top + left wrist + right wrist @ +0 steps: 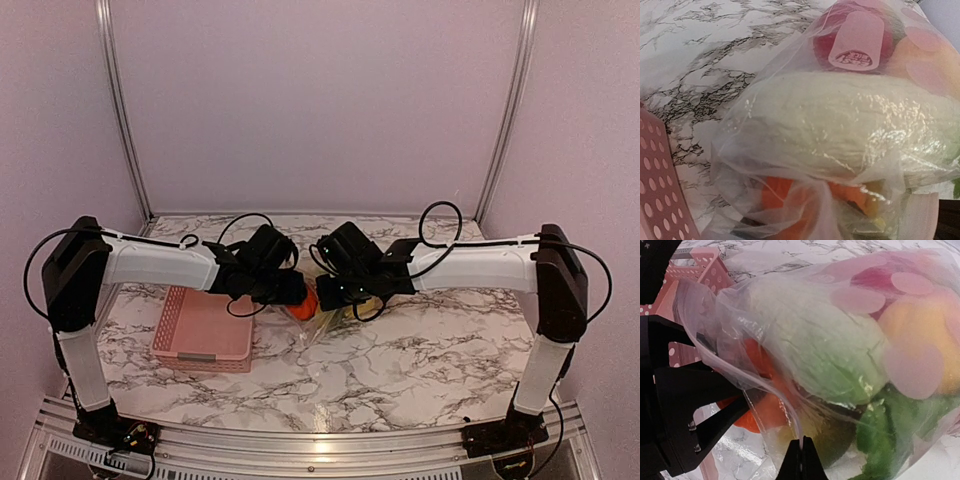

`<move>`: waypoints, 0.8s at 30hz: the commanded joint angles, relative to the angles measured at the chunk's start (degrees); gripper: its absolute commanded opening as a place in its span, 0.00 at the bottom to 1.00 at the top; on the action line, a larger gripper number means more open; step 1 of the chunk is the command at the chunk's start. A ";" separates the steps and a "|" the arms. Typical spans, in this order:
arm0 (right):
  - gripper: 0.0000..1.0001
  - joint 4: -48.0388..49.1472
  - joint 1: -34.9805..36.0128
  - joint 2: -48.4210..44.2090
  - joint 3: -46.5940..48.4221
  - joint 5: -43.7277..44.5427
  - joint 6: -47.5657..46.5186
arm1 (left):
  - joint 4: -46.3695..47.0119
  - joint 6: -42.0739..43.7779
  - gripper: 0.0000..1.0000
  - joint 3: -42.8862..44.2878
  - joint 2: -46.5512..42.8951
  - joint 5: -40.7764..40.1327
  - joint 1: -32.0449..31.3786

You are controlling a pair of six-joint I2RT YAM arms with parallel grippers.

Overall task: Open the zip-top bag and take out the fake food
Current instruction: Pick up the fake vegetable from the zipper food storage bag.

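Risk: the slick film may slip from the right claw [801, 452] if the arms pull apart too hard. The loaded zip-top bag [830, 355] would then sag or drop onto the marble table [430, 350]. A jerk could also tip fake food [920, 335] out, and it could roll off.

Right claw is fully closed, tips pinching the bag's rim strip. The bag bulges just beyond those tips, packed w/ whitish, red, yellow, green & orange pieces.

Left claw [742, 394] sits close to the left of right claw, at the bag's other lip; can't tell if it grips. Pink basket [710, 270] lies beyond left claw, near the bag.
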 commanded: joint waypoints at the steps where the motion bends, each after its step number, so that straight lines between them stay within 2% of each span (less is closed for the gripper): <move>1: 0.00 0.12 0.73 1.35 2.19 0.43 -0.89 | 1.83 0.28 0.29 -1.54 -4.24 0.51 -0.22; 13: 0.00 0.74 0.74 1.85 3.03 -0.06 -1.08 | 1.20 0.20 0.29 -1.44 -7.24 2.20 -0.16; 24: 0.00 -0.34 0.74 1.69 2.40 3.92 -1.61 | 2.24 -2.06 0.30 -3.25 -9.25 7.32 0.21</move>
